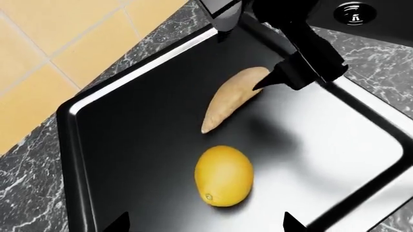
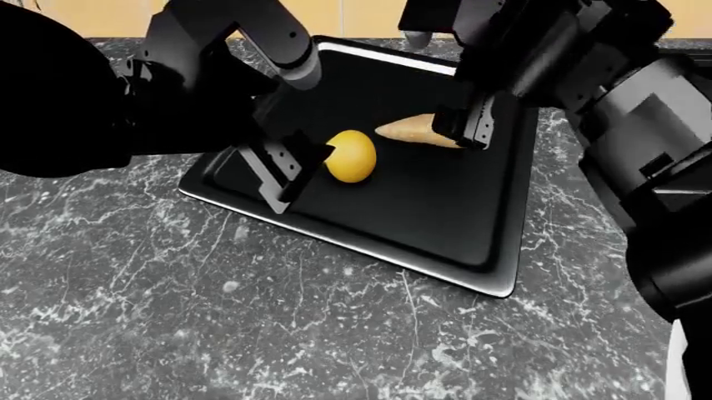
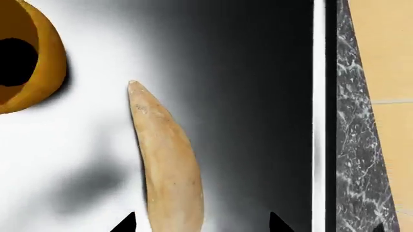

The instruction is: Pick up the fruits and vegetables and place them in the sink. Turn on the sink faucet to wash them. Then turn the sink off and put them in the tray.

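The yellow lemon (image 2: 350, 156) and the pale tan tapered vegetable (image 2: 409, 130) both lie in the shallow black tray (image 2: 445, 225) on the grey marbled counter. My left gripper (image 2: 292, 171) is open and empty, just left of the lemon. In the left wrist view the lemon (image 1: 223, 176) lies ahead of that gripper (image 1: 205, 227), with the vegetable (image 1: 229, 98) beyond it. My right gripper (image 2: 462, 129) is open over the vegetable's thick end. In the right wrist view the vegetable (image 3: 164, 164) lies between the spread jaws of that gripper (image 3: 201, 226), nearer one jaw. The sink faucet is out of view.
The tray's shiny raised rim (image 3: 318, 96) runs close to the counter's back edge, with yellow tiles (image 3: 380, 48) behind. A round glossy black fitting (image 1: 355, 12) sits in a dark area past the tray's corner. Grey counter (image 2: 278, 317) lies in front of the tray.
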